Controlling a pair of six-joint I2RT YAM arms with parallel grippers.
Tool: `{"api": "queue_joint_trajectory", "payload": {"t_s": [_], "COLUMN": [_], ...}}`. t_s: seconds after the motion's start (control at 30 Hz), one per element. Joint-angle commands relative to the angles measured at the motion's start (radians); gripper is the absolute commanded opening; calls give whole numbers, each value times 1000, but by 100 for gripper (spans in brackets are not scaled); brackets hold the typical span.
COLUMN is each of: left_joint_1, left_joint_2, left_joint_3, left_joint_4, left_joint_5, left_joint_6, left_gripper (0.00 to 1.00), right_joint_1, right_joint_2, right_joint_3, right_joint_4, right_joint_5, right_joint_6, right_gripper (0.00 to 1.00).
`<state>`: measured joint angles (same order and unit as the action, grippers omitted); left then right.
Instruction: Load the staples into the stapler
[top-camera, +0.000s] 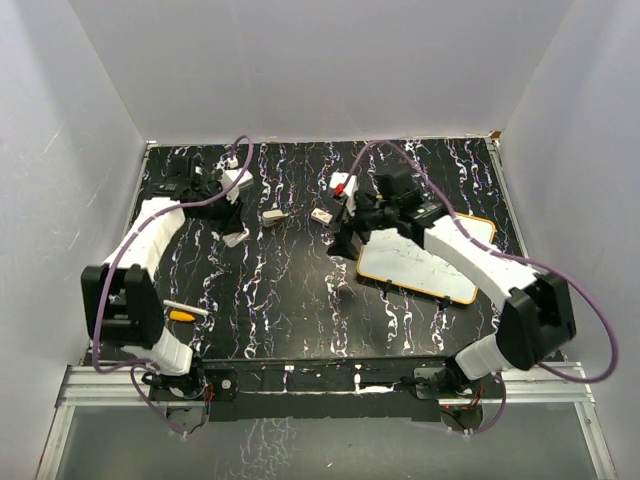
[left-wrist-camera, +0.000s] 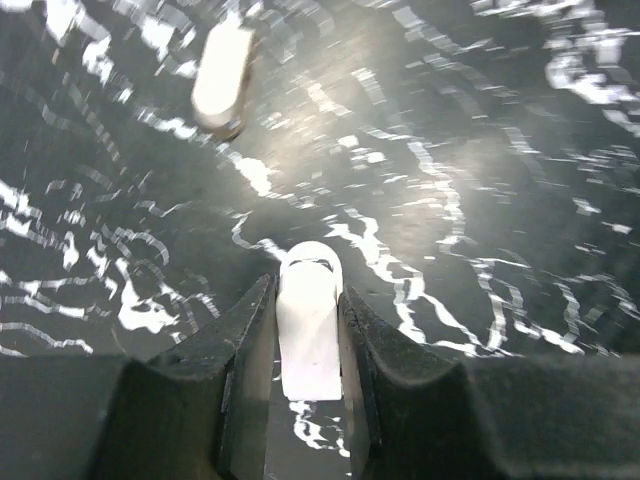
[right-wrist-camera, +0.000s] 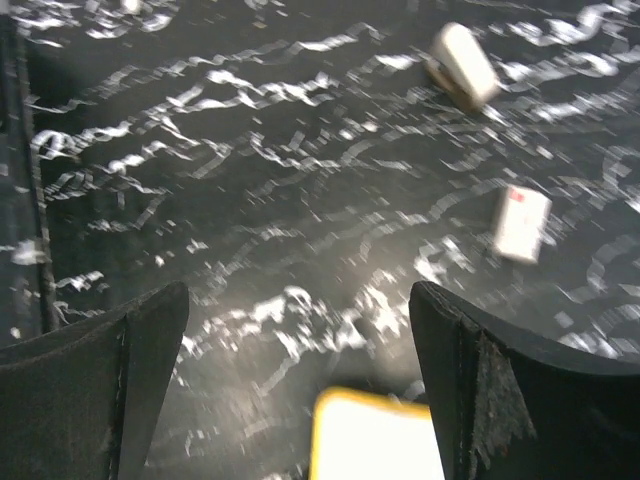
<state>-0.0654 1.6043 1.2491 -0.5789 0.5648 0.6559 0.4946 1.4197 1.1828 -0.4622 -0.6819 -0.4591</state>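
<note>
My left gripper (left-wrist-camera: 305, 290) is shut on a small white stapler (left-wrist-camera: 308, 340) with a rounded nose, its fingers pressed against both long sides; it is held up above the black marbled table (top-camera: 290, 290). From above, this stapler (top-camera: 235, 238) is at the left rear. A second cream stapler (left-wrist-camera: 222, 80) (top-camera: 274, 214) lies a little beyond it. The staples (right-wrist-camera: 520, 222), a small white box with a red mark, lie near mid-table (top-camera: 322, 215). My right gripper (right-wrist-camera: 298, 300) (top-camera: 345, 238) hangs open and holds nothing, just right of the box.
A yellow-rimmed whiteboard (top-camera: 420, 262) lies flat under the right arm, its corner (right-wrist-camera: 375, 440) right below the right fingers. A thin white pen (top-camera: 187, 308) and an orange cap (top-camera: 181, 316) rest near the left arm's base. White walls enclose the table.
</note>
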Motion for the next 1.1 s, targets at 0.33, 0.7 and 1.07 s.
{"api": "queue_joint_trajectory", "payload": {"t_s": [0.33,0.7,1.07], "left_joint_1": [-211,-290,-298], "left_joint_2": [-299,-281,-286], "left_joint_3": [-20,-74,-89], "left_joint_4": [-187,-120,-94], "left_joint_5": [438,415,428], "left_joint_6": [168,155,142], "left_gripper": [0,0,0], "right_joint_1": [164,167,169], "right_joint_2": [278,281,282], "right_joint_3": [-27,-54,-84], "right_joint_4": [657,722,740], "right_joint_5": [-263,-343,-370], "right_joint_6": [335,390,391], "right_gripper": [94,79,28]}}
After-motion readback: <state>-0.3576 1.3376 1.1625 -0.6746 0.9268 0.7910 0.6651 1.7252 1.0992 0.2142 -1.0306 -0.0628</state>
